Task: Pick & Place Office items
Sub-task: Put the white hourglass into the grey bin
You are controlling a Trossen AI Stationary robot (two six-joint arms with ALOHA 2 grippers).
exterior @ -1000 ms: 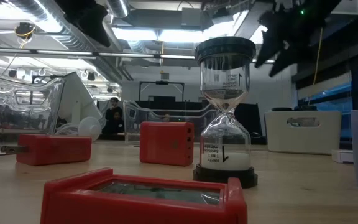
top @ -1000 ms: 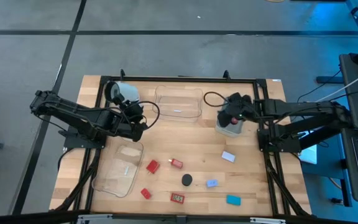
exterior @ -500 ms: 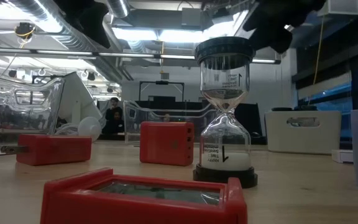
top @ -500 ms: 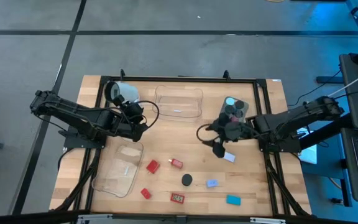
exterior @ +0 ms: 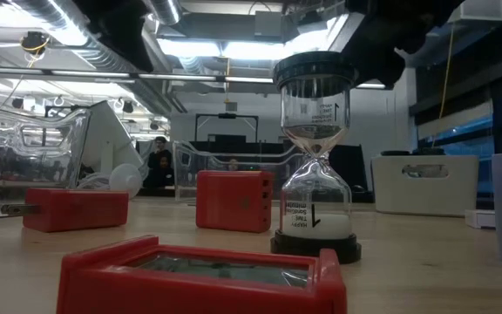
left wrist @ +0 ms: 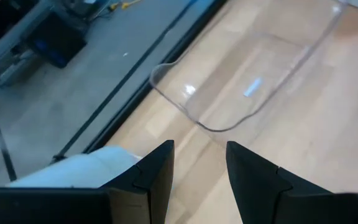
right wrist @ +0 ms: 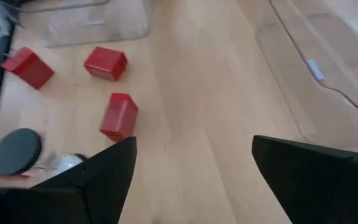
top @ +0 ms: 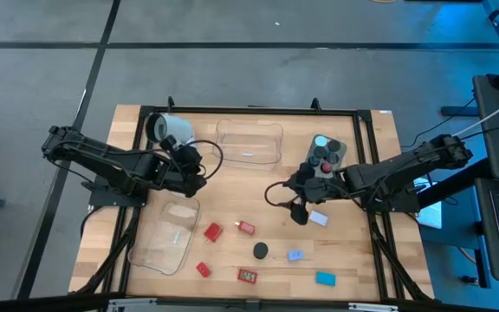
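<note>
Reaching down w/ fingers spread and nothing held, right gripper [top: 300,211] hangs over bare wood near the lavender piece [top: 319,218]; a crooked drop could nudge it away or clip the sand timer [exterior: 315,157]. Left gripper [top: 199,179], fingers nearly together and empty, waits by the white mug [top: 170,128].

Grey tub [top: 323,157]: six or so round knobs, prob. Both clear trays [top: 249,143] look empty. Red blocks [top: 213,231] and other items lie loose on the table's front half.
</note>
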